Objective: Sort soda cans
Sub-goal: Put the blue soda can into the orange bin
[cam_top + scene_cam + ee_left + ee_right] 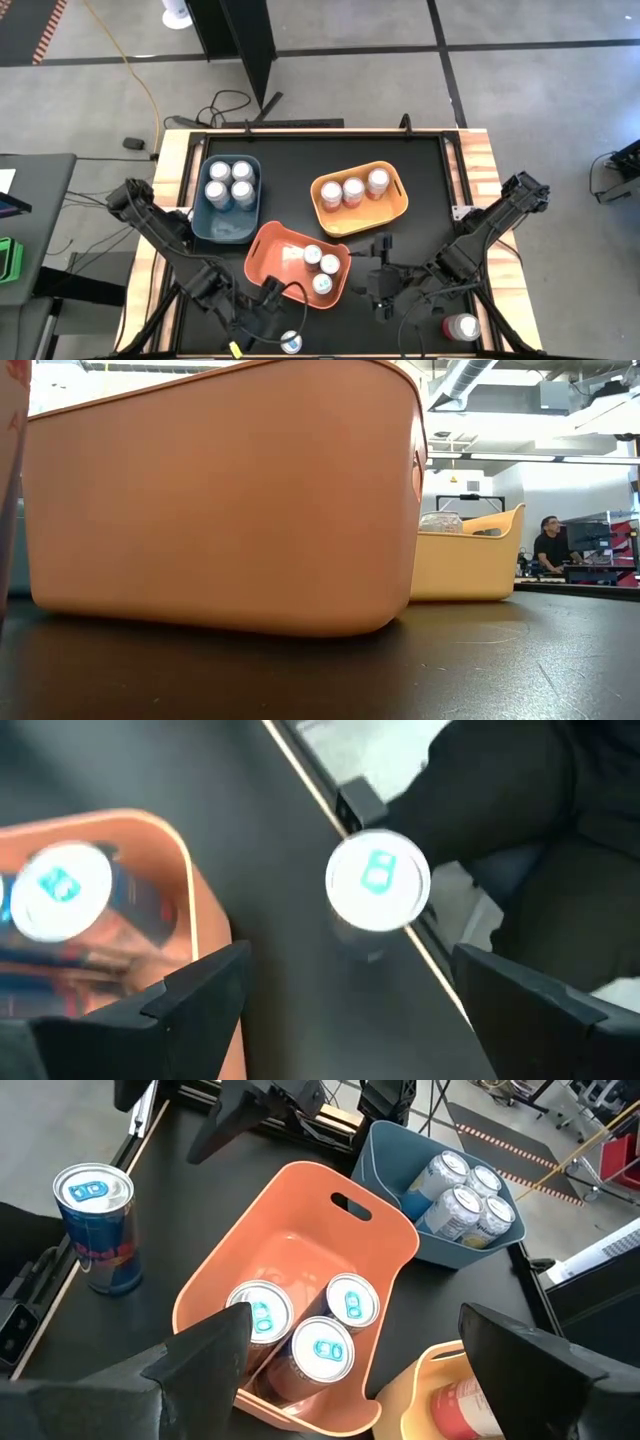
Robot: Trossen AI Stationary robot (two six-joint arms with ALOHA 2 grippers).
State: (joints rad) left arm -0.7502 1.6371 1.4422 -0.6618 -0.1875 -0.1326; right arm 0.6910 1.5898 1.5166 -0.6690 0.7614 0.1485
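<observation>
Loose soda can (95,1230), blue-and-red body, silver top with blue tab, upright near table's front edge beside orange bin (300,1250) holding three cans (300,1330). Left gripper (340,1000) spread wide over it, empty. Right gripper (350,1370) spread, empty, beside orange bin.

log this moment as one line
left gripper: open over loose can | right gripper: open beside orange bin | red can: unsorted
</observation>
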